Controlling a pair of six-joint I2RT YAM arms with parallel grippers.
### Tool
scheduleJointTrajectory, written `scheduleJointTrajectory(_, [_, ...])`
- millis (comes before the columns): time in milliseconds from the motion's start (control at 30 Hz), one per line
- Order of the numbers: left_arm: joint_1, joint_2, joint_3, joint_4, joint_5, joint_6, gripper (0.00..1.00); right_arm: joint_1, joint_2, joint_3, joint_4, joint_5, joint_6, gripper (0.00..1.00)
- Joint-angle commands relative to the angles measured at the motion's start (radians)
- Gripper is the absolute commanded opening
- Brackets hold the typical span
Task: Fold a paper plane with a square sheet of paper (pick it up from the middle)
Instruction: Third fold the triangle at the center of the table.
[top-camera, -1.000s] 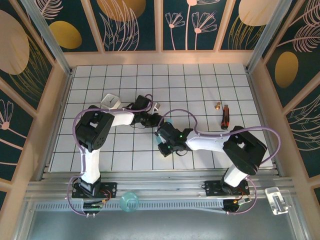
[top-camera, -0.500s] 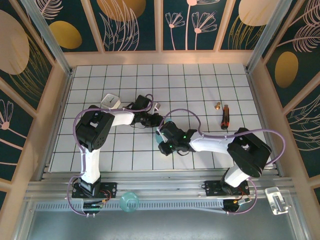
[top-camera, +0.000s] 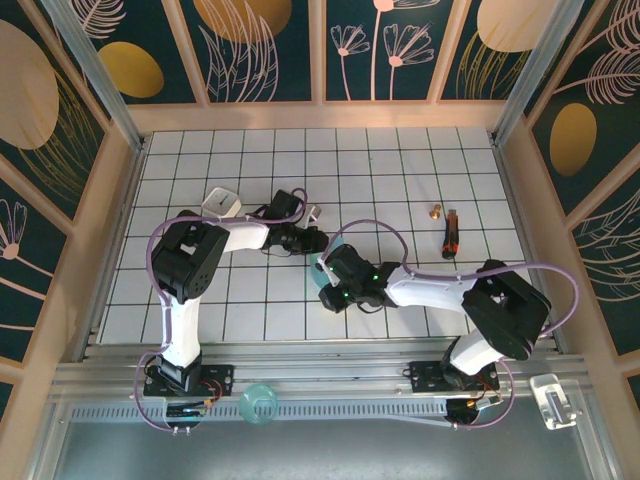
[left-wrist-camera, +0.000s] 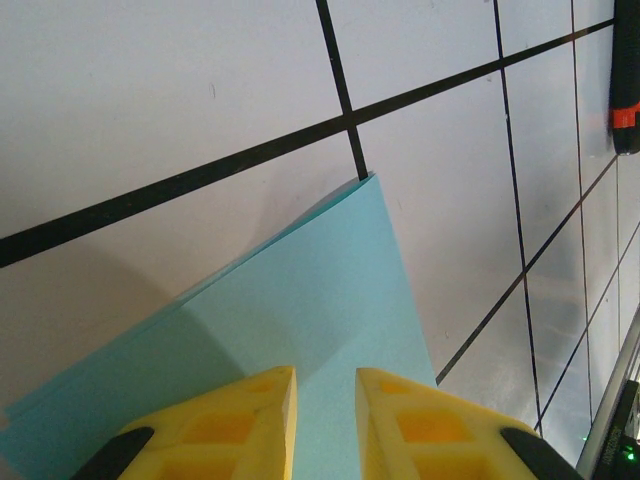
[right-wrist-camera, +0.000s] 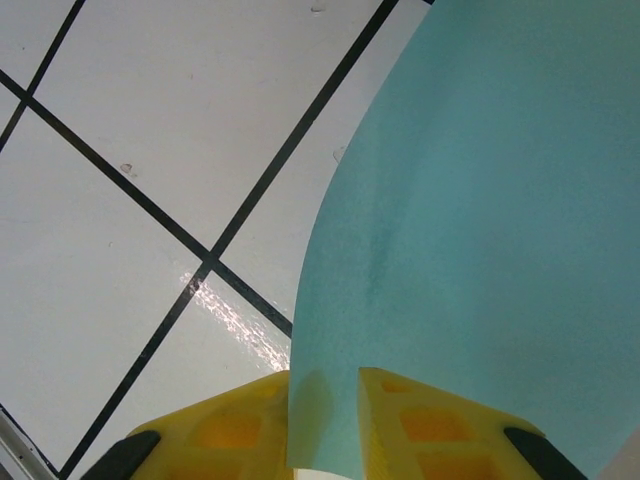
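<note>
White table (top-camera: 420, 160) ruled in a black grid, walled by dark panels with a gold and pink plant pattern. The left arm (top-camera: 190, 260) and the right arm (top-camera: 440, 290), both white with black joints, reach inward and meet near the middle of the table's near half.

The thin light-blue square sheet of paper (top-camera: 322, 264) lies between the two wrists and is mostly covered by them from above. In the left wrist view the sheet (left-wrist-camera: 320, 300) lies low over the tiles, doubled along one edge, with a corner pointing at a crossing of grid lines. In the right wrist view the sheet (right-wrist-camera: 480, 220) rises in a curve off the table.

Left gripper (left-wrist-camera: 325, 385), also (top-camera: 310, 240): yellow fingers (left-wrist-camera: 240, 420) a narrow gap apart, the paper showing beneath and between them. Right gripper (right-wrist-camera: 325, 385), also (top-camera: 325, 285): yellow fingers (right-wrist-camera: 430, 425) likewise narrowly apart. The sheet's lower edge enters the gap and overlaps one finger, and it is unclear whether the pads press on it.

Small white square block (top-camera: 221, 203) just beyond the left arm. Orange and black tool (top-camera: 450, 235) and a small brass piece (top-camera: 436, 212) well to the right of the paper.
</note>
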Motion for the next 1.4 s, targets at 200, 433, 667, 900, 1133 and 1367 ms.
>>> scheduleJointTrajectory(200, [-0.005,0.049,-0.002,-0.069,-0.027,0.028,0.24,-0.016,-0.039,-0.018,0.037,0.007,-0.015,0.21])
scheduleJointTrajectory(433, [-0.004,0.057,-0.001,-0.074,-0.030,0.038,0.22,-0.041,-0.030,-0.014,0.061,-0.009,-0.022,0.10])
scheduleJointTrajectory(667, [-0.004,0.059,-0.003,-0.078,-0.034,0.049,0.21,-0.094,-0.011,-0.014,0.094,-0.062,-0.035,0.07])
scheduleJointTrajectory(900, [-0.005,0.058,-0.003,-0.083,-0.037,0.052,0.21,-0.147,0.006,-0.026,0.134,-0.126,-0.024,0.07])
scheduleJointTrajectory(1133, [-0.004,0.055,-0.003,-0.084,-0.038,0.054,0.21,-0.177,0.024,-0.037,0.156,-0.155,-0.017,0.07])
scheduleJointTrajectory(1367, [-0.006,0.050,-0.005,-0.085,-0.040,0.052,0.21,-0.201,0.044,-0.048,0.156,-0.154,-0.003,0.06])
